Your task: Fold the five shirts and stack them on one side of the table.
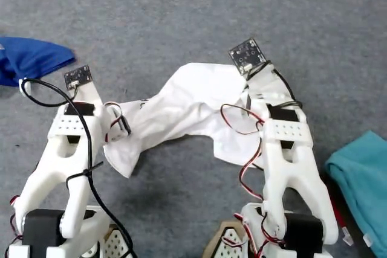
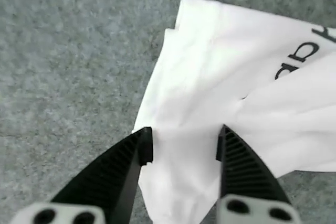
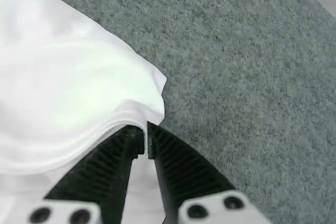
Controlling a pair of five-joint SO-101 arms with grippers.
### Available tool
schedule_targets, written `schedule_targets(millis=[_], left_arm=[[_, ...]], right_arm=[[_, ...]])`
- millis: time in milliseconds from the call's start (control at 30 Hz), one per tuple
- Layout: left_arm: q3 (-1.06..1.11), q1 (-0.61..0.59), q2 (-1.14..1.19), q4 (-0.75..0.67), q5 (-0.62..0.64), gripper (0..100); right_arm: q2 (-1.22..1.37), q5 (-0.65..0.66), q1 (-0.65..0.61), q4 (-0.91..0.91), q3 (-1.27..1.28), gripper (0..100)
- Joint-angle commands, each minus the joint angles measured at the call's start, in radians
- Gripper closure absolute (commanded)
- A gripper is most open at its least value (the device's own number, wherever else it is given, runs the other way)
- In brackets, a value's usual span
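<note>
On the grey surface [image 1: 181,22] a white shirt [image 1: 187,110] is seen crumpled, stretched betw. both arms. The left pincer [image 2: 184,144] is held spread, w/ the shirt's edge lying between its jaws. The right pincer [image 3: 145,139] is pressed together, w/ a fold of the shirt pinched at its tips. A blue shirt [image 1: 30,58] is seen at the surface's left edge and a teal shirt [image 1: 363,173] at the right edge.

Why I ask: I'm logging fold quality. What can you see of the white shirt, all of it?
The white shirt is soft, plain cloth with dark print near one end, lying crumpled and unfolded in the middle of the grey table. The left gripper stands open astride that end; the right gripper is shut on a layered edge at the other.
</note>
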Motion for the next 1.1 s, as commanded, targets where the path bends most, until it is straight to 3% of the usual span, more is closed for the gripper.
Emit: schedule_targets(millis=[0,300,600,1067], left_arm=[[0.002,0.011,-0.004,-0.018,0.009,81],[0.038,0.005,-0.004,-0.060,0.005,81],[-0.017,-0.123,-0.005,0.080,-0.078,81],[0.109,-0.026,-0.004,-0.115,-0.038,81]], right_arm=[[0.001,-0.003,0.013,-0.018,-0.039,99.4],[0.001,-0.005,0.013,-0.018,-0.039,99.4],[0.001,-0.002,0.013,-0.018,-0.039,99.4],[0.001,-0.003,0.013,-0.018,-0.038,99.4]])
